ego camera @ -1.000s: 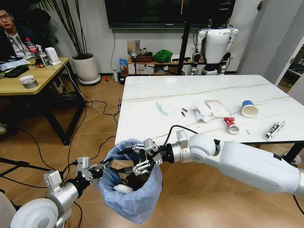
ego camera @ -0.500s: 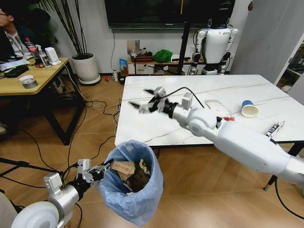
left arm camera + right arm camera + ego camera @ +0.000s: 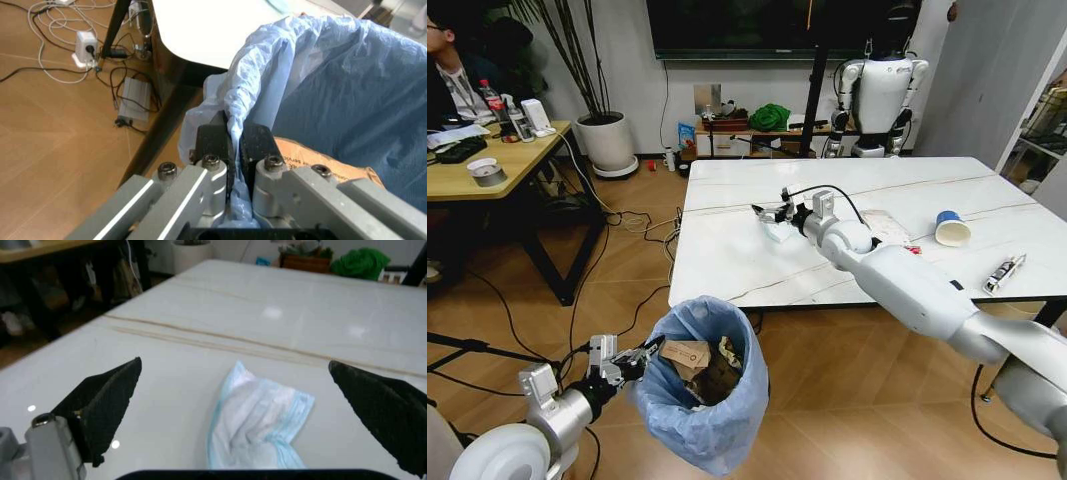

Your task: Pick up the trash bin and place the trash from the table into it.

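Mask (image 3: 257, 427), pale-blue, soft, light, lay on table (image 3: 727, 260) between spread right gripper (image 3: 247, 395) fingers; left gripper (image 3: 230, 150) clamped trash bin (image 3: 702, 400) liner rim; crumpled middle judged best hold.

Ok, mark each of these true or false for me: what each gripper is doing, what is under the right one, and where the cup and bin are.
1. The left gripper is clamped on the rim of the trash bin. True.
2. The right gripper is inside the bin. False: it hangs over the table.
3. The right gripper is open above a light-blue face mask. True.
4. The right gripper is holding the paper cup. False: the cup lies on the table towards its right end, apart from the gripper.
5. The bin is empty. False: brown cardboard and other litter lie inside.
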{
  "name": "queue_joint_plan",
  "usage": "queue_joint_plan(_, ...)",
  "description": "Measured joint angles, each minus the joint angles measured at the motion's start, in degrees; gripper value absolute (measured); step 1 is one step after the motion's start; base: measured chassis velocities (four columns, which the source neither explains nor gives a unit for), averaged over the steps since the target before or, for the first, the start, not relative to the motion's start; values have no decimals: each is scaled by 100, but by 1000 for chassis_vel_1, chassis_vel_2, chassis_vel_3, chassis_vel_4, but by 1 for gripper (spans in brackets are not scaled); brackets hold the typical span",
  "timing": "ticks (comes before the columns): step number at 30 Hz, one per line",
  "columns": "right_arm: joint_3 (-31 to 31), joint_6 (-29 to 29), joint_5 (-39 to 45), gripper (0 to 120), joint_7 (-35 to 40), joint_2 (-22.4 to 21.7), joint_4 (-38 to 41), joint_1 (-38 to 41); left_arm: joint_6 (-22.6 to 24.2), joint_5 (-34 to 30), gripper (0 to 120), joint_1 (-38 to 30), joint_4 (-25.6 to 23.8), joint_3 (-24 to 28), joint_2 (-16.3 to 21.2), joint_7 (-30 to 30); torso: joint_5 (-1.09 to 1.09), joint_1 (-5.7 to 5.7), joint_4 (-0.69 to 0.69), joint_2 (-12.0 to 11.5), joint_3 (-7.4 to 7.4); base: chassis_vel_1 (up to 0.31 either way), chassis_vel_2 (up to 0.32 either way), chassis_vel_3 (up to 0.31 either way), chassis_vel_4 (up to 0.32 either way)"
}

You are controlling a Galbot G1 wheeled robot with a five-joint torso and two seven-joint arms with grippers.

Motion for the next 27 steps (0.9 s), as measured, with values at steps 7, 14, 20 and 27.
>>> queue_joint_plan(7,-30,-137,-1,100,-100,307,-439,-3,0,-13,0,-27,34,5,20,0,0,-1,-1,0,0,0,0,0,0)
queue_joint_plan(14,-114,-281,-3,100,-275,465,-694,0,0,-19,0,-24,47,0,25,0,-1,-1,0,0,-1,0,0,0,0)
queue_joint_plan(20,-152,-436,-47,88,-374,560,-949,23,0,-21,0,-33,78,0,21,8,0,-1,0,0,-1,0,0,0,0)
queue_joint_plan(27,-137,-451,-53,63,-453,513,-1026,35,-1,-21,0,-52,115,8,21,20,0,-2,0,1,-2,0,0,0,0)
